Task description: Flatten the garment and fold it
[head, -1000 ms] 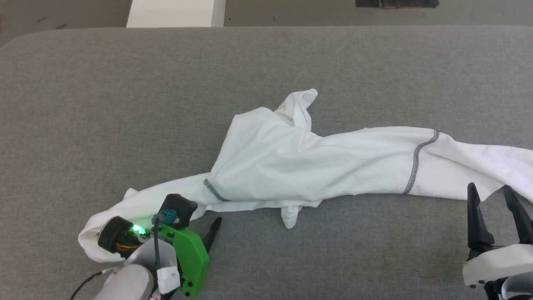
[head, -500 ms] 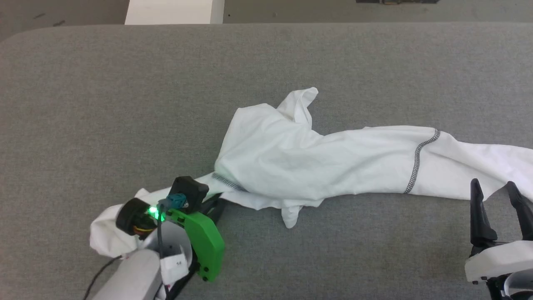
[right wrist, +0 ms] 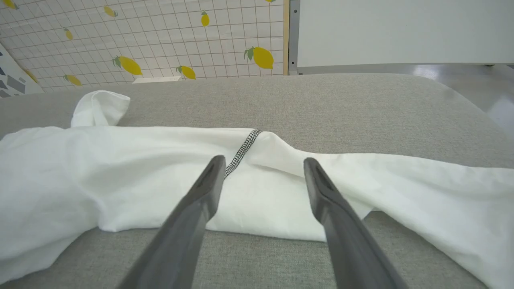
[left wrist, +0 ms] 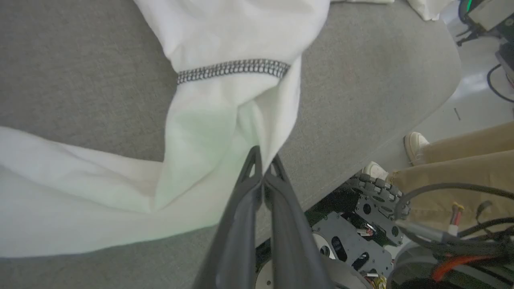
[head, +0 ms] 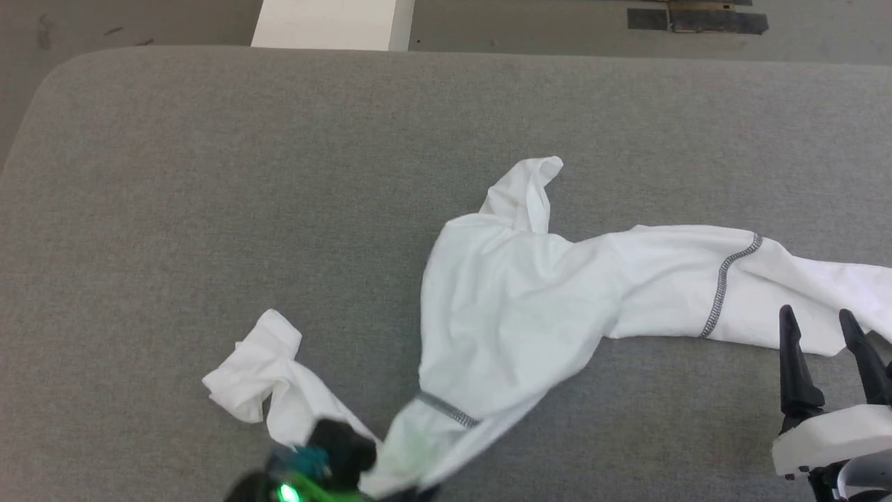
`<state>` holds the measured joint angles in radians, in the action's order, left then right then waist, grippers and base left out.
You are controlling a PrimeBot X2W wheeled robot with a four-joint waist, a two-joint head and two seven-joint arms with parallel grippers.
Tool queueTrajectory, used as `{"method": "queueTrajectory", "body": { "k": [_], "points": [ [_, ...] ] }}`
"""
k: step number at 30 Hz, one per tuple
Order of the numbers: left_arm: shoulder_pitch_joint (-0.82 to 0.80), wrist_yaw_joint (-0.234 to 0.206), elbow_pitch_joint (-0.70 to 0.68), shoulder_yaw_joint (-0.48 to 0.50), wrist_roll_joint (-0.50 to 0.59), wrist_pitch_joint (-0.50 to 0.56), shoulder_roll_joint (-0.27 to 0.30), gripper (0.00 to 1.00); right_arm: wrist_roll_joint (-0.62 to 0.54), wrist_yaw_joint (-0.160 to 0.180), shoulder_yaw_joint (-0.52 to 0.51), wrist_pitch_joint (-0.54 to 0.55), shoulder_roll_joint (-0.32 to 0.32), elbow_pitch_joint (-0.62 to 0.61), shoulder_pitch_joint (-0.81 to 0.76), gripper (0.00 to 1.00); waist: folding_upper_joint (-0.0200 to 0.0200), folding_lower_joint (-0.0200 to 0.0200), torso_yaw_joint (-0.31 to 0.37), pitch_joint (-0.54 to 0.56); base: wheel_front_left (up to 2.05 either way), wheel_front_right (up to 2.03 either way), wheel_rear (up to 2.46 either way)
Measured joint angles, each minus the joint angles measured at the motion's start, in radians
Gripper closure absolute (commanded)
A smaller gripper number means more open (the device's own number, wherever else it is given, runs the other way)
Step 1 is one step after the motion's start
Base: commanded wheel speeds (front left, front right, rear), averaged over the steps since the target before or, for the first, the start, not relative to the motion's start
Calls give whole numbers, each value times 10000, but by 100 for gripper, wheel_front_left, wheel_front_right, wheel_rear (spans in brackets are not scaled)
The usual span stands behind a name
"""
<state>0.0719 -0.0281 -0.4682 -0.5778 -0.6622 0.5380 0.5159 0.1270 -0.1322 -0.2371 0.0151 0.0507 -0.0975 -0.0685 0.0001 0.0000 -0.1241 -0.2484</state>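
The garment (head: 516,314), a white T-shirt with zigzag seams, lies crumpled across the grey padded table (head: 209,174). One stitched seam (head: 725,286) shows at its right, another (head: 446,410) near the front edge. In the left wrist view my left gripper (left wrist: 263,154) is shut on a fold of the garment (left wrist: 225,120) just below a stitched seam (left wrist: 233,68). The left wrist's dark housing (head: 340,450) sits at the head view's bottom edge. My right gripper (head: 822,328) stands open at the garment's right part, its fingers (right wrist: 213,168) hovering well above the cloth (right wrist: 265,196).
A rigid white box (head: 327,24) stands beyond the table's far edge, with a dark strip (head: 697,19) on the floor. A person's tan trouser legs (left wrist: 461,148) and white shoes (left wrist: 415,144) stand by the table's corner, near the robot's base (left wrist: 361,224).
The left gripper has shut on the garment and pulled back toward the table's near edge, dragging the garment's left part with it. The head camera has shifted. The right gripper stays open.
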Motion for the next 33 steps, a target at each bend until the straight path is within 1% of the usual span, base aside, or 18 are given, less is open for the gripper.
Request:
{"method": "queueTrajectory", "body": {
  "k": [3, 5, 8, 9, 10, 11, 12, 14, 17, 19, 20, 22, 24, 25, 27, 29, 33],
  "points": [
    [587, -6, 332, -499, -6, 167, 48, 100, -2, 0, -29, 67, 0, 10, -3, 0, 0, 0, -67, -64, 0, 0, 0],
    [908, -6, 851, -715, -136, 127, -79, 100, -2, 0, -40, 69, 0, 25, -13, 0, 0, 0, -110, -107, 0, 0, 0],
    [960, 52, 1804, -853, -115, -257, -288, 100, -2, 0, -40, 119, 0, 92, -47, 0, -1, 0, -168, -130, 0, 0, 0],
    [922, 100, 2132, -859, 35, -453, -349, 96, -2, 0, -27, 128, 0, 125, -54, 0, 0, 0, -190, -125, 0, 0, 0],
    [901, 151, 2366, -869, 125, -612, -407, 10, -2, 0, -13, 130, 0, 151, -55, 0, 0, 0, -200, -112, 0, 0, 0],
    [896, 184, 2592, -855, 159, -849, -510, 0, -2, 0, 0, 151, 0, 167, -62, 0, 0, 0, -211, -89, 0, 0, 0],
    [869, 201, 2736, -834, 178, -1093, -640, 0, -2, 0, 10, 159, 0, 173, -76, 0, 0, 0, -221, -66, 0, 0, 0],
    [770, 368, 2826, -809, 100, -1350, -863, 0, -8, 0, 13, 163, 0, 186, -90, 0, 0, 0, -235, -15, 0, 0, 0],
    [689, 541, 2508, -514, -468, -1630, -1162, 0, -17, 0, 17, 171, 2, 224, -125, 0, 0, 0, -246, 101, 0, 0, 0],
    [649, 646, 1964, -92, -1181, -1799, -1344, 0, -17, 0, 40, 173, -2, 253, -152, 0, 0, 0, -233, 189, 0, 0, 0],
    [166, 713, 1285, 520, -1478, -1979, -1333, 0, -13, 0, 54, 171, 0, 257, -152, 0, 0, 0, -168, 251, 0, 0, 0],
    [-534, 552, 1085, 988, -1116, -2326, -1338, 0, 2, 0, 65, 171, 0, 257, -152, 0, 0, 0, -112, 242, 0, 0, 0],
    [-1553, 282, 1227, 1294, -94, -2719, -1319, 0, 46, 0, 65, 159, -2, 240, -147, 0, 0, 0, -34, 186, 0, 0, 0],
    [-1964, 232, 1373, 1317, 276, -2811, -1327, 0, 56, 0, 58, 146, -2, 217, -139, 0, 0, 0, 5, 156, 0, 0, 0],
    [-2849, 238, 1854, 1081, 880, -2836, -1423, 0, 61, 0, 48, 111, -2, 138, -118, 0, 0, 0, 131, 71, 0, 0, 0],
    [-3454, 286, 2399, 894, 953, -2771, -1728, 0, 59, 0, 19, 92, -2, 33, -52, 0, 0, 0, 255, -37, 0, 0, 0],
    [-4558, 462, 3760, 541, 1302, -2382, -2008, 0, 59, 0, -77, 54, 0, -228, 174, 0, 0, 0, 551, -311, 0, 0, 0]
  ]
}}
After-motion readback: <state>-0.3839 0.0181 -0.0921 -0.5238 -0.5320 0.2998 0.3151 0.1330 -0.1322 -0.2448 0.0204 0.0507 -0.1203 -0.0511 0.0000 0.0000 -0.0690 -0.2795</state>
